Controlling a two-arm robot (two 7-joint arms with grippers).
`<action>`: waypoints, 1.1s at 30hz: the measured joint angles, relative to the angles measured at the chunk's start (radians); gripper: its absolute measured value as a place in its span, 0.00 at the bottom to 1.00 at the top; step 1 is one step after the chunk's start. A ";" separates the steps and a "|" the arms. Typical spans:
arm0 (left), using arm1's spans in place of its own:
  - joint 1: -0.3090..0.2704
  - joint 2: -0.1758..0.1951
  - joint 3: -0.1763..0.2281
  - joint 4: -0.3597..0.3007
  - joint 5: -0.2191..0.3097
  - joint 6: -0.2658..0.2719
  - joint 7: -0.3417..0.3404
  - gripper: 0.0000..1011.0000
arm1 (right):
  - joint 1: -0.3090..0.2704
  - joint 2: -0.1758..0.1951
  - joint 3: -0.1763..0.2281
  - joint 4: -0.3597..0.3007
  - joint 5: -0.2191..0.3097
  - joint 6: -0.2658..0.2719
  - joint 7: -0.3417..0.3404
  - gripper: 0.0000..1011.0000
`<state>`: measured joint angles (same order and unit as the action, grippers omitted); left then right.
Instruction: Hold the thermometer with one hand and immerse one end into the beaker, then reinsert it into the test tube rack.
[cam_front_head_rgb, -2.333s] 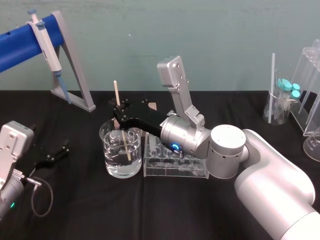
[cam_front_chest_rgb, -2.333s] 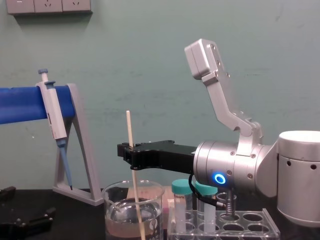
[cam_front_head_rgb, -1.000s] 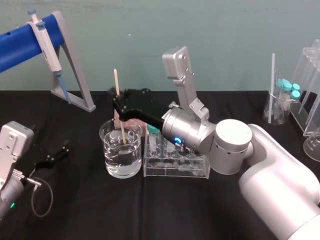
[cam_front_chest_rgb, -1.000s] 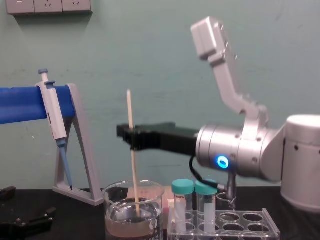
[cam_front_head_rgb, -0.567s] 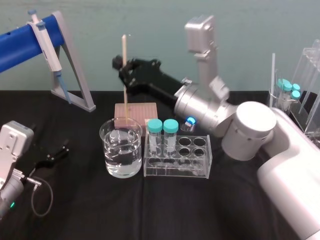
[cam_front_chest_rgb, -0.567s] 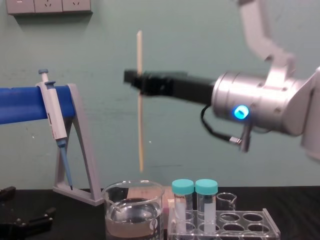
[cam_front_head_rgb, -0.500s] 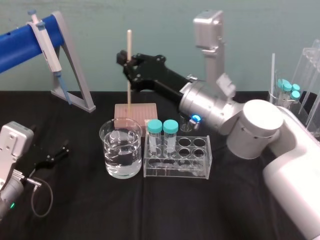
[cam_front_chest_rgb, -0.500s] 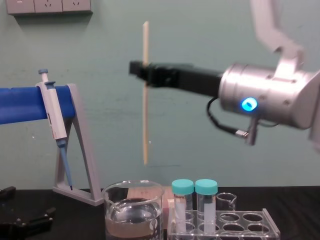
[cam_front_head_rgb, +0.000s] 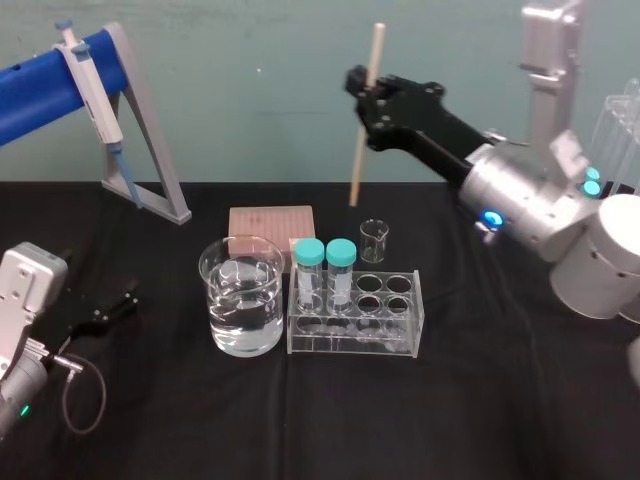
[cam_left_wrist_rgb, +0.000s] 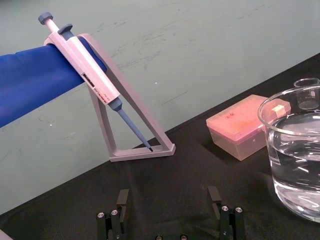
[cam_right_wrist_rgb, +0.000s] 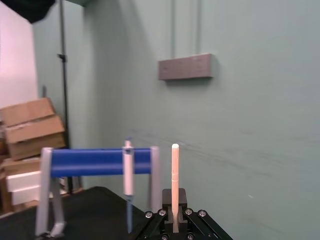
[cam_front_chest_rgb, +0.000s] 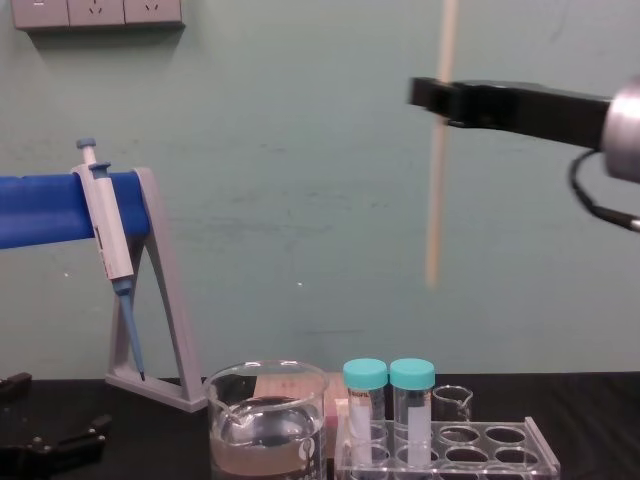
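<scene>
- The right gripper (cam_front_head_rgb: 366, 100), fingers pinching the thermometer (cam_front_head_rgb: 360, 150) at its upper part, had swung to the right since half a second before.
- The thermometer hung nearly upright, high over the test tube rack (cam_front_head_rgb: 355, 325) and clear of the beaker (cam_front_head_rgb: 242, 310).
- The left gripper (cam_left_wrist_rgb: 170, 215) sat low at the left of the black table (cam_front_head_rgb: 300, 430), fingers spread.
- A teal wall (cam_front_head_rgb: 250, 70) stood behind.

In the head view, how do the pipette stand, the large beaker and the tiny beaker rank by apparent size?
Largest: pipette stand.
Then the large beaker.
Smallest: tiny beaker, which stands farther from the camera.
</scene>
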<state>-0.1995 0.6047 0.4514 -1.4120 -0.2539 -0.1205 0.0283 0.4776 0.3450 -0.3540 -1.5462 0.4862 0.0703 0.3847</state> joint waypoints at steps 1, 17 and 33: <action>0.000 0.000 0.000 0.000 0.000 0.000 0.000 0.99 | -0.006 0.006 0.007 -0.006 0.002 0.005 -0.005 0.05; 0.000 0.000 0.000 0.000 0.000 0.000 0.000 0.99 | -0.081 0.038 0.059 0.046 0.063 0.045 -0.036 0.05; 0.000 0.000 0.000 0.000 0.000 0.000 0.000 0.99 | -0.081 0.038 0.043 0.133 0.031 -0.002 -0.014 0.05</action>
<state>-0.1995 0.6047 0.4514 -1.4120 -0.2539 -0.1205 0.0283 0.3963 0.3834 -0.3107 -1.4132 0.5168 0.0687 0.3708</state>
